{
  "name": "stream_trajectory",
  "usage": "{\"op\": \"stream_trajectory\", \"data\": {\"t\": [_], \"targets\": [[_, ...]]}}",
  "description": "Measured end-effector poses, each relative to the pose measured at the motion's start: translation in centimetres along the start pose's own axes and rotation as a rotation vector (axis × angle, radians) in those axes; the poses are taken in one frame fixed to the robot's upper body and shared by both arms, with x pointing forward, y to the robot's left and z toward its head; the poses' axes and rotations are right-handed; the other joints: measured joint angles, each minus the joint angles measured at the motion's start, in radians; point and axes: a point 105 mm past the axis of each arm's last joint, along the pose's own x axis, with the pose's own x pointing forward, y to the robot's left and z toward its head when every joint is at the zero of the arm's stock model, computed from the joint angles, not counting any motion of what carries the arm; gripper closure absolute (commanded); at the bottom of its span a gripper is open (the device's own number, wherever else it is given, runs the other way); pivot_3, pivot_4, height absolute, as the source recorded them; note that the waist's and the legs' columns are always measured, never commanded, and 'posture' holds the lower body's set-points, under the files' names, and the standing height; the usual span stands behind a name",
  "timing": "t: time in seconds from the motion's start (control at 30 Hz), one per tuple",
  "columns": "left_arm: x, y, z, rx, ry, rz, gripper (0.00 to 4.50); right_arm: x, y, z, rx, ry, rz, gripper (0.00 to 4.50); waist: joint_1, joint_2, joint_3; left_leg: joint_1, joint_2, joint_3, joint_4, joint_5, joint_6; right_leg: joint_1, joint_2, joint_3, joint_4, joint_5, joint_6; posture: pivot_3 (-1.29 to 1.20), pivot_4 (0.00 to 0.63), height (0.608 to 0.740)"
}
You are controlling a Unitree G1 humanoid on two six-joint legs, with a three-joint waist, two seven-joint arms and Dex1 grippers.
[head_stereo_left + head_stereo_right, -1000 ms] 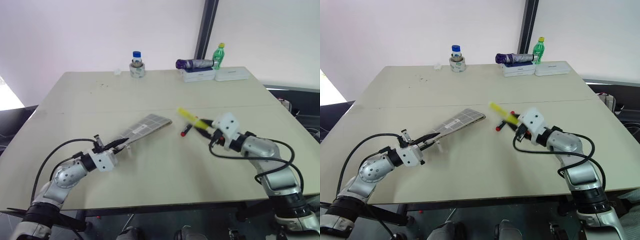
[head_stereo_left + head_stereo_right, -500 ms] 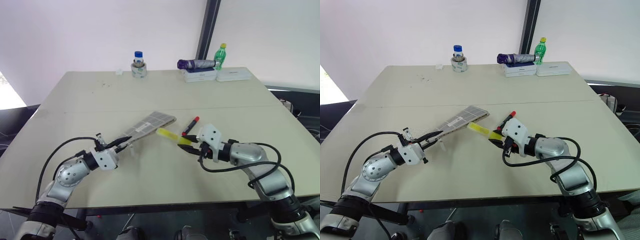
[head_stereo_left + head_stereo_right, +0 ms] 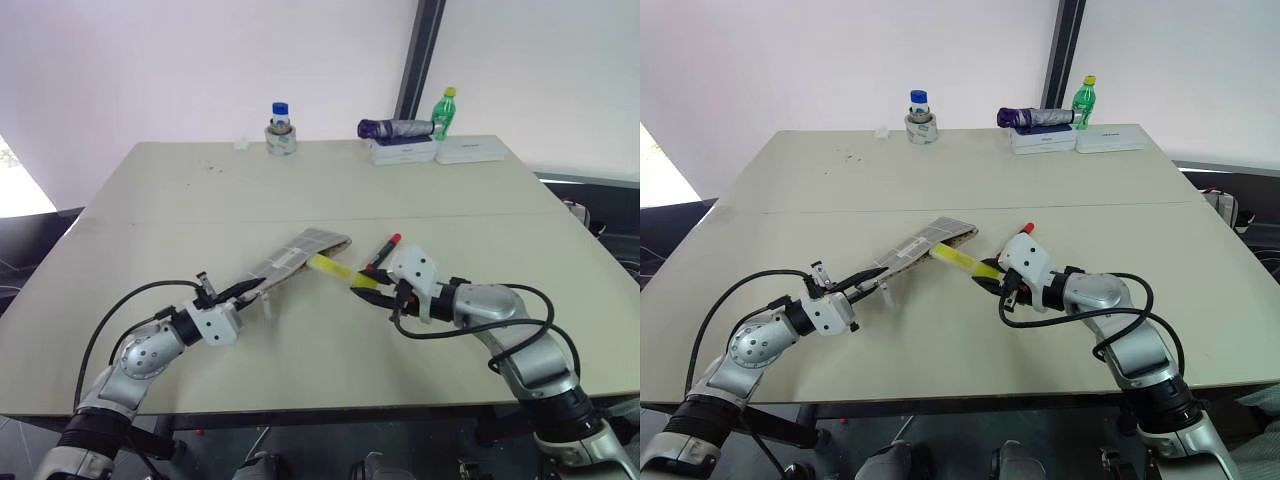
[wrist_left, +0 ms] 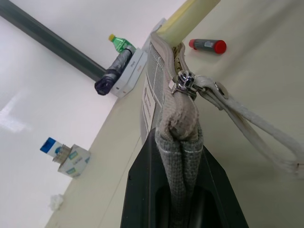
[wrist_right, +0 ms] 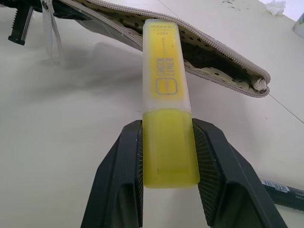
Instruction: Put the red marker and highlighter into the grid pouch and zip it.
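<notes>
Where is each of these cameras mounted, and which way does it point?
Head views: on the head, looking down over the table; both arms show.
Left wrist view: along the left gripper, shut on the pouch.
Right wrist view: along the right gripper, shut on the highlighter, at the pouch's open mouth.
Shared: pouch, highlighter and red marker appear in every view.

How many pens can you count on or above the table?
2. The stubby yellow highlighter is clamped in the right gripper, its tip at the grey grid pouch's open mouth. The slim red-capped marker lies on the table behind that gripper.
</notes>
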Motion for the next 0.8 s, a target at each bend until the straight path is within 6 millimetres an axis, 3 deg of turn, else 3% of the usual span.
{"op": "stream_trajectory", "data": {"t": [0.13, 0.3, 0.47, 0.8], "targets": [[0.2, -0.6, 0.3, 0.023, -0.016, -0.048, 4.50, 1.0, 0.7, -0.3, -0.058, 0.046, 0.045, 3.61, 0.000, 0.000, 0.000, 0.000, 0.000, 0.000, 0.000, 0.000, 0.000, 0.000, 0.000, 0.000, 0.000, 0.000, 0.000, 0.00, 0.150, 0.738], [0.2, -0.8, 0.5, 0.074, -0.023, -0.102, 4.50, 1.3, 0.1, 0.3, -0.101, 0.063, 0.063, 3.61, 0.002, 0.000, 0.000, 0.000, 0.000, 0.000, 0.000, 0.000, 0.000, 0.000, 0.000, 0.000, 0.000, 0.000, 0.000, 0.00, 0.150, 0.738], [0.8, -0.1, 1.3, 0.120, -0.060, -0.114, 4.50, 2.0, 1.4, 1.9, -0.353, 0.008, 0.190, 3.61, 0.002, 0.000, 0.000, 0.000, 0.000, 0.001, 0.001, -0.001, 0.001, 0.000, 0.000, 0.000, 0.000, 0.000, 0.000, 0.00, 0.150, 0.738], [0.5, -0.3, 0.6, 0.115, -0.021, -0.143, 4.50, 4.5, -0.5, 2.7, -0.774, 0.020, 0.231, 3.61, 0.000, 0.000, 0.000, 0.000, 0.000, 0.003, 0.001, 0.003, -0.005, -0.001, 0.000, 0.000, 0.000, 0.000, 0.000, 0.00, 0.150, 0.738]]}}
